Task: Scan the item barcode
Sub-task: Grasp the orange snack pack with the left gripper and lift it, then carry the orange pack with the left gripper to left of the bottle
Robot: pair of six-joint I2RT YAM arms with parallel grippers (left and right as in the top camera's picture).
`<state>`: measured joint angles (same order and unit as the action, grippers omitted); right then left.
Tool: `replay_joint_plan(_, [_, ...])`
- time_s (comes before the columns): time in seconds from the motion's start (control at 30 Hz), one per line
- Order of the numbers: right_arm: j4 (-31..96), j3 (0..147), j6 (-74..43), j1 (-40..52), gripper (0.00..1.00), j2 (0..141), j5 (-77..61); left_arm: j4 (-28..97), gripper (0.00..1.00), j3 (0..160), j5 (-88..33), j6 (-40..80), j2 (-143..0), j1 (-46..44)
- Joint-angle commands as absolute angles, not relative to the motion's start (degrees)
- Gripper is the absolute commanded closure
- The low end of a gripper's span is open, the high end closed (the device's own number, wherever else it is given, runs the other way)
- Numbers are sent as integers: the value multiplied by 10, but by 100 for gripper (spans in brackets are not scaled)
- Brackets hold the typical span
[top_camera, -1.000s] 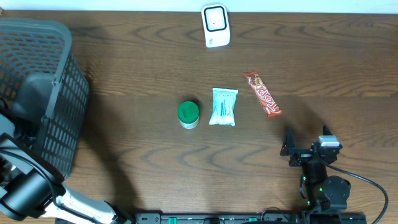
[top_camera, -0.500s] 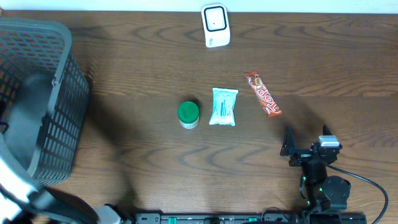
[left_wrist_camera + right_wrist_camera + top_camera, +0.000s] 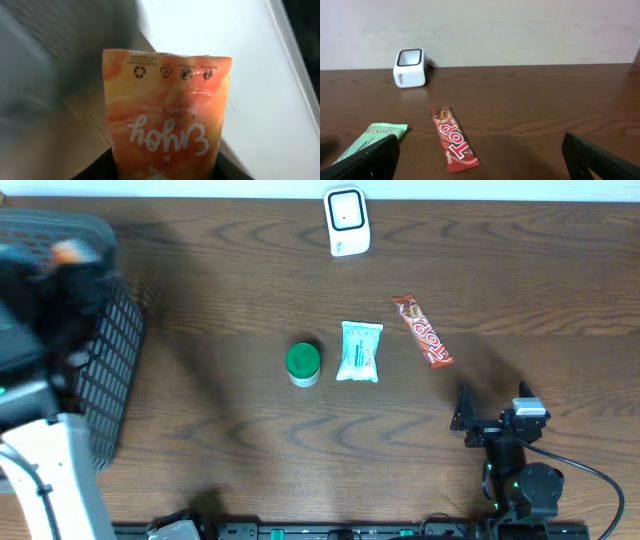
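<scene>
- Orange pouch [image 3: 167, 115] is up and out: it fills the left wrist view, print upside down, recycling marks along its top edge, and no barcode shows on this face.
- Left gripper [image 3: 165, 172] is clamped on the pouch's lower end, with dark fingers either side at the bottom of the frame.
- Big change overhead: a second ago the left arm sat low at the lower left beside the basket [image 3: 110, 350]. Now it blurs across the upper left, a fleck of orange riding with it above the basket.
- That reads as the pick done and the carry under way. The white scanner [image 3: 346, 220] waits at top centre, well apart from the pouch.
- Right gripper [image 3: 493, 408] hasn't budged at lower right, jaws spread wide, holding nothing.
- Green tub [image 3: 302, 364], teal packet [image 3: 360, 351] and red bar [image 3: 422, 331] sit unmoved mid-table.
</scene>
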<state>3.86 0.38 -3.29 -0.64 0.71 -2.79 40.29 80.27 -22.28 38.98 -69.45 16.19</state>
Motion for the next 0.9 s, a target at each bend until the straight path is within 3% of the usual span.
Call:
replay_joint_plan(0.0, [41,3,-38,-3,1,5,-27,406,56,804,-122,427,-706,56])
replay_joint_plan(0.1, [41,3,-38,-3,1,5,-27,418,56,804,-17,480,-735,-40])
replay_joint_plan(0.27, [41,3,-38,-3,1,5,-27,443,56,804,75,588,-801,-121])
replay_joint_plan(0.87, [41,3,-38,-3,1,5,-27,510,62,791,58,912,-1068,-138])
